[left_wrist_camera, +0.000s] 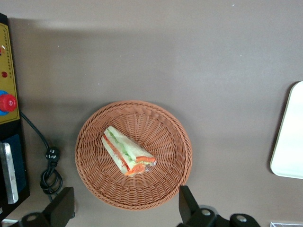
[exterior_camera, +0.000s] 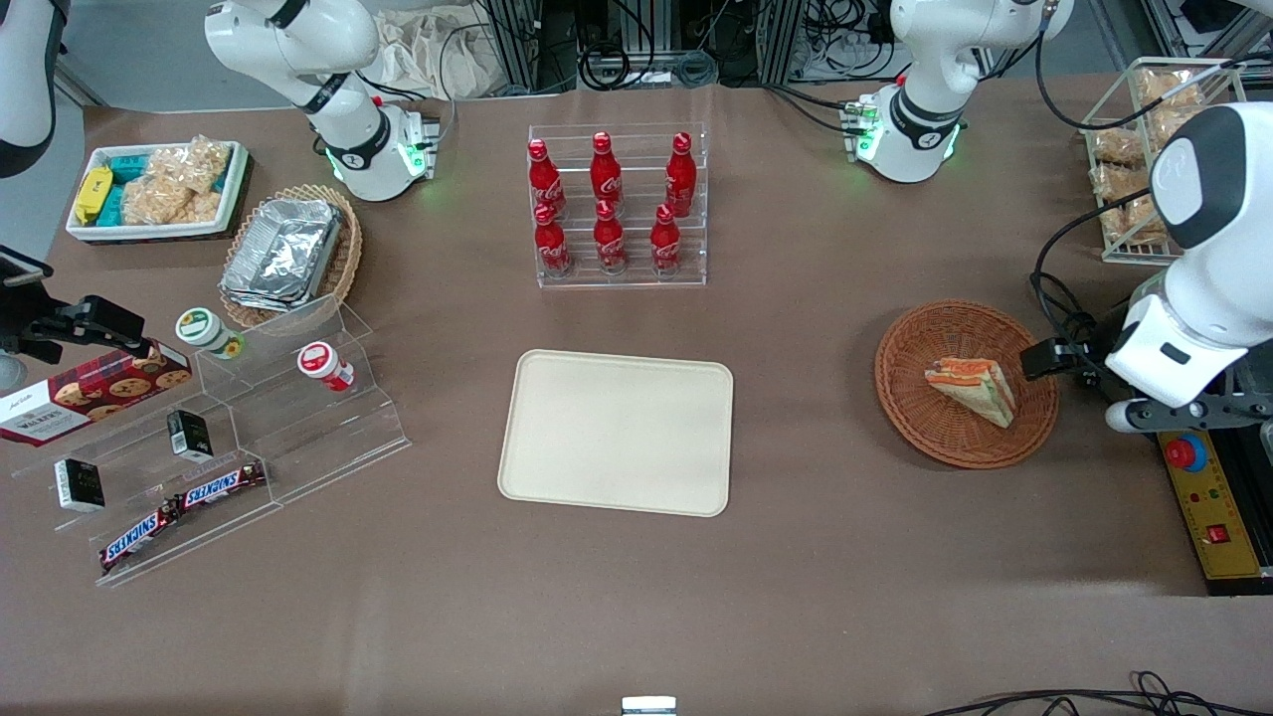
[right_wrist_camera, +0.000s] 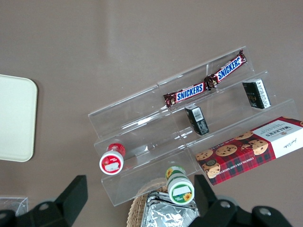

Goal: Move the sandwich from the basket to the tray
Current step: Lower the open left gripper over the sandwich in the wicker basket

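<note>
The sandwich (exterior_camera: 973, 388), a wedge of pale bread with orange-red and green layers, lies in the round reddish-brown basket (exterior_camera: 935, 438) toward the working arm's end of the table. The cream tray (exterior_camera: 617, 433) lies flat mid-table with nothing on it. My left gripper (exterior_camera: 1056, 360) hangs above the basket's rim, on the side away from the tray. In the left wrist view the gripper (left_wrist_camera: 125, 210) is open, its two black fingers spread wider than the sandwich (left_wrist_camera: 128, 152) and holding nothing. That view also shows the basket (left_wrist_camera: 142, 189) from above and an edge of the tray (left_wrist_camera: 289, 142).
A clear rack of red cola bottles (exterior_camera: 617, 204) stands farther from the front camera than the tray. A yellow control box with a red button (exterior_camera: 1198, 497) and a cable (left_wrist_camera: 49, 165) lie beside the basket. A wire rack (exterior_camera: 1144, 149) holds snack packs. An acrylic snack stand (exterior_camera: 229, 428) sits toward the parked arm's end.
</note>
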